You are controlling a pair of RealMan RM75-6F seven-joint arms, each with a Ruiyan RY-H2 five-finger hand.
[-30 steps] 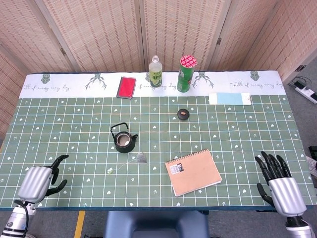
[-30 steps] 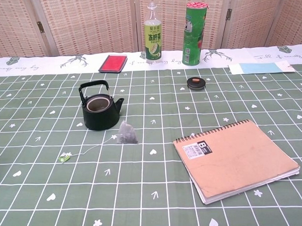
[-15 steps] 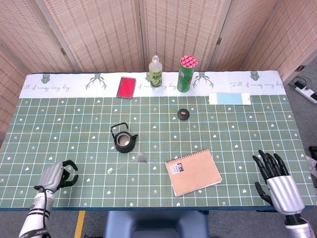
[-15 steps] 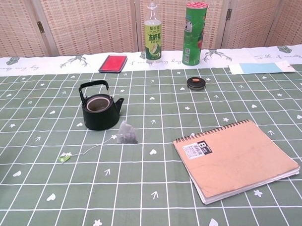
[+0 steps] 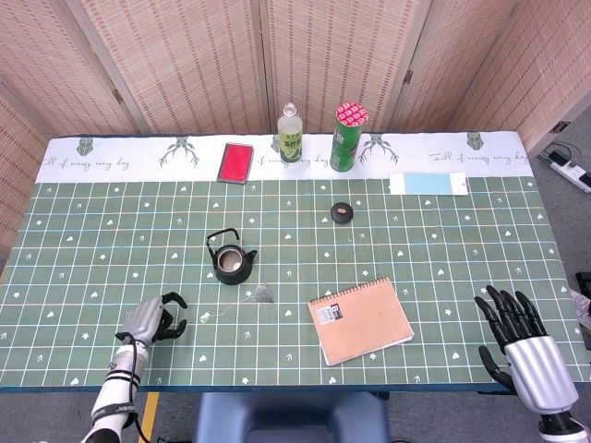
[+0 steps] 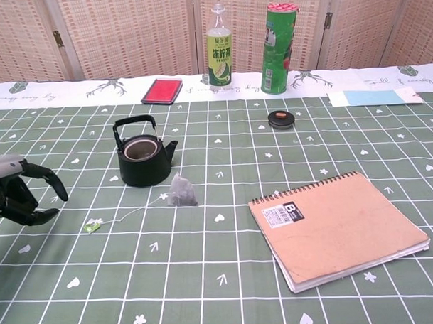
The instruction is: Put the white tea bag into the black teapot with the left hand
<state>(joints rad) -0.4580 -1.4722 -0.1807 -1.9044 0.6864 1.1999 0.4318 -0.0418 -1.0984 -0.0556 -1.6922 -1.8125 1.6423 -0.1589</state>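
Note:
The white tea bag (image 5: 264, 294) (image 6: 181, 191) lies on the green cloth just right of and in front of the black teapot (image 5: 230, 259) (image 6: 142, 159), whose top is open. Its string runs left to a small green tag (image 5: 204, 318) (image 6: 93, 225). My left hand (image 5: 154, 318) (image 6: 18, 192) hovers left of the tag with fingers apart and curved, holding nothing. My right hand (image 5: 524, 346) is at the table's front right corner, fingers spread, empty; the chest view does not show it.
A tan spiral notebook (image 5: 360, 319) (image 6: 337, 227) lies right of the tea bag. A small black lid (image 5: 342, 212) sits mid-table. A red case (image 5: 235, 162), a green-labelled bottle (image 5: 291, 135), a green can (image 5: 347, 137) and a blue-white paper (image 5: 428, 185) line the back.
My left hand has travelled right and inward from the front left corner toward the tea bag's tag, now entering the chest view. The right hand has drawn back slightly.

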